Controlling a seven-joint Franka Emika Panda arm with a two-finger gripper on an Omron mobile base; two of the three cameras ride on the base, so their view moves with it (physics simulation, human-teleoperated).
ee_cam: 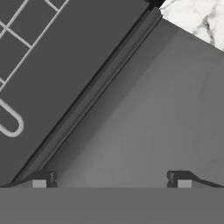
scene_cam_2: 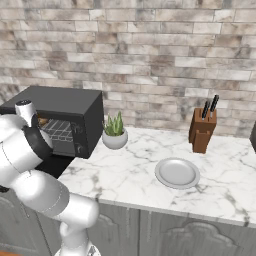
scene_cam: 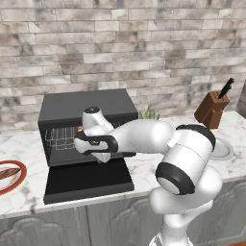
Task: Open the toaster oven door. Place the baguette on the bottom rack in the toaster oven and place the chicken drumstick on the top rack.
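1. The toaster oven (scene_cam: 86, 113) is a black box that sits on the white marble counter (scene_cam: 144, 166) by the brick wall, and its door (scene_cam: 89, 181) is already down flat in front of it.
2. The gripper (ee_cam: 111, 179) is open wide and holds nothing. It hangs just over the flat door, close to the hinge.
3. The arm (scene_cam: 144, 137) reaches across the open front of the oven. If it swings to the side too fast, it could bump the oven wall or push the door.
4. If the gripper drops lower, its fingertips (ee_cam: 41, 178) could scrape the door.
5. The baguette (scene_cam: 8, 172) lies on a red-rimmed plate (scene_cam: 19, 182) at the far left of the counter, well apart from the gripper. It is long and thin, so I think it could tip or slip if it is picked up at 1 end.
6. A long loaf could also catch on the oven's side when it goes in.
7. Inside the oven I see a silver wire rack (scene_cam: 60, 137). I cannot tell the 2 racks apart from here, so the bread could land on the wrong one.
8. A bit of orange-brown shows inside the oven near the top, but I cannot tell what it is.
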